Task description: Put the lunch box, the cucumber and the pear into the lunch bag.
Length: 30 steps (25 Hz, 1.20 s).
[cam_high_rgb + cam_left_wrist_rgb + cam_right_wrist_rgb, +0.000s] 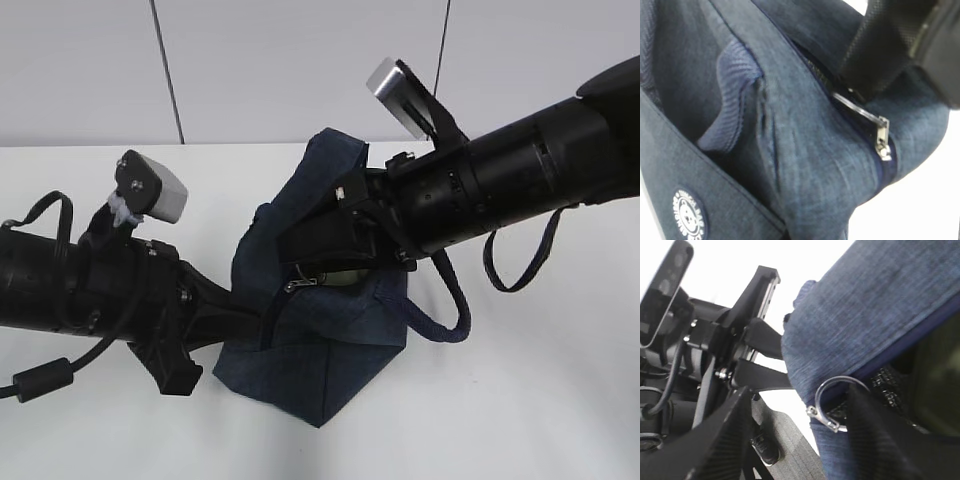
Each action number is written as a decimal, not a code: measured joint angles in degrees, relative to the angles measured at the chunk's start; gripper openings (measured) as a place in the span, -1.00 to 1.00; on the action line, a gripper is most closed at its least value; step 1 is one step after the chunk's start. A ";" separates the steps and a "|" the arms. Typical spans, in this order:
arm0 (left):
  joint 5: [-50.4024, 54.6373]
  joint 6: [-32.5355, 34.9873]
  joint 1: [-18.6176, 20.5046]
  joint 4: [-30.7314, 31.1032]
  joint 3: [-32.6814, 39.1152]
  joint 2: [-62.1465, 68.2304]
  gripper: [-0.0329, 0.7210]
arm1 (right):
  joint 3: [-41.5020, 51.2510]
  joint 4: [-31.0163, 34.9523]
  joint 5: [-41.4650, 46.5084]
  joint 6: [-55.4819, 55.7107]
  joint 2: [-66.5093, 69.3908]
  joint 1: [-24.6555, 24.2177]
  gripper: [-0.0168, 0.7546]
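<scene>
The right gripper (pixel 335 262) reaches into the mouth of the dark navy fabric lunch bag (pixel 330 345), its 2 black fingers (pixel 875 440) spread wide on either side of the silver ring pull (pixel 832 405); a dark green shape just below it in the exterior view is the lunch box, probably just delivered. The left gripper (pixel 262 325) pinches the bag's left end, seemingly to keep the opening spread, though its exact width I cannot tell. The bag sits on the white table (pixel 520 400). The pear is not visible.
</scene>
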 joint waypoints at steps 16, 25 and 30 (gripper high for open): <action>0.00 0.00 0.00 -0.44 0.05 0.00 -0.80 | 0.00 -1.60 -2.49 -1.04 0.00 0.00 0.25; 0.00 0.00 0.00 -0.48 0.05 0.00 -0.80 | -0.09 -2.48 -5.30 -1.45 0.63 0.00 0.25; 0.00 0.00 0.00 -0.48 0.05 0.00 -0.80 | -0.28 0.25 -4.78 -3.62 3.15 0.00 0.25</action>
